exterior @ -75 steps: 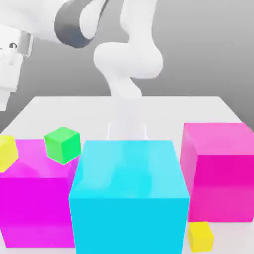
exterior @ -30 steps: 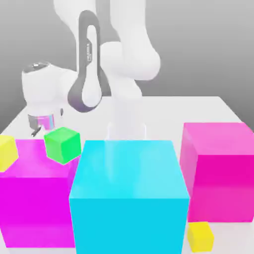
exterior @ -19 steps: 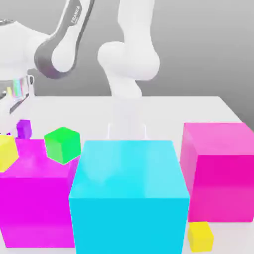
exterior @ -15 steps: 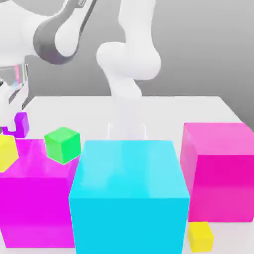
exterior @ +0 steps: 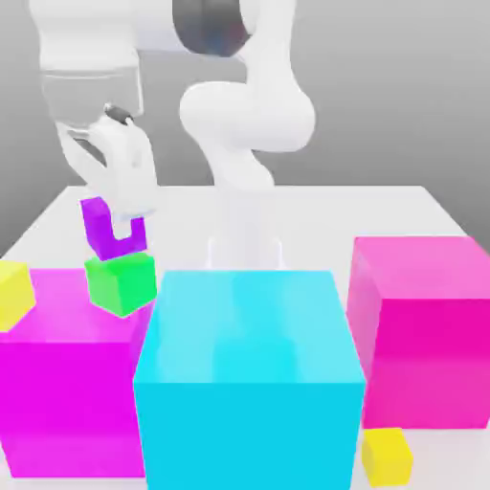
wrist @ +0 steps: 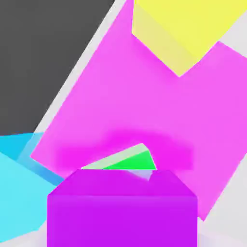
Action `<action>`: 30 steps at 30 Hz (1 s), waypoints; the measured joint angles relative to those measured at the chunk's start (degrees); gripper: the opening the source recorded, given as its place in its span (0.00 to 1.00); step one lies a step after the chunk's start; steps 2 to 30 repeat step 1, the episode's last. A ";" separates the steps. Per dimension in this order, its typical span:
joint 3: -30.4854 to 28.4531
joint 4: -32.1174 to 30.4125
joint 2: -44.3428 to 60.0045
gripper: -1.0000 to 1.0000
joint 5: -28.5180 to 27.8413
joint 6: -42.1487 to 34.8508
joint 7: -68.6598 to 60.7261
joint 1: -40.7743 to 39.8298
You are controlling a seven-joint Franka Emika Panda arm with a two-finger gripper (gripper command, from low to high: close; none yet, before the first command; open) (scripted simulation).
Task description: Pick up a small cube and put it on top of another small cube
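Purple cube (exterior: 99, 233) sits right at the end effector (exterior: 119, 205), whose state, clamped on it or let go, I cannot tell. Just below, at six o'clock in the exterior view, is the green cube (exterior: 122, 286), with the cyan cube (exterior: 250, 327) beyond at about four o'clock, so the lift and carry look done. Stacking seems all but complete, though contact is unclear; what remains is confirming a steady seat, any release still due, and backing away.

1 Panda arm (exterior: 247, 115), gripper (exterior: 117, 216) pointing downward, white wrist (exterior: 93, 91) above gripper, dark-banded joint (exterior: 212, 24) higher, toward the exterior view's right of gripper
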 joint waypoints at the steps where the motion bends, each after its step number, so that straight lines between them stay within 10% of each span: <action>1: 0.00 0.00 0.00 1.00 0.00 0.00 0.00 0.00; 30: 0.00 0.00 0.00 1.00 0.00 0.00 0.00 0.00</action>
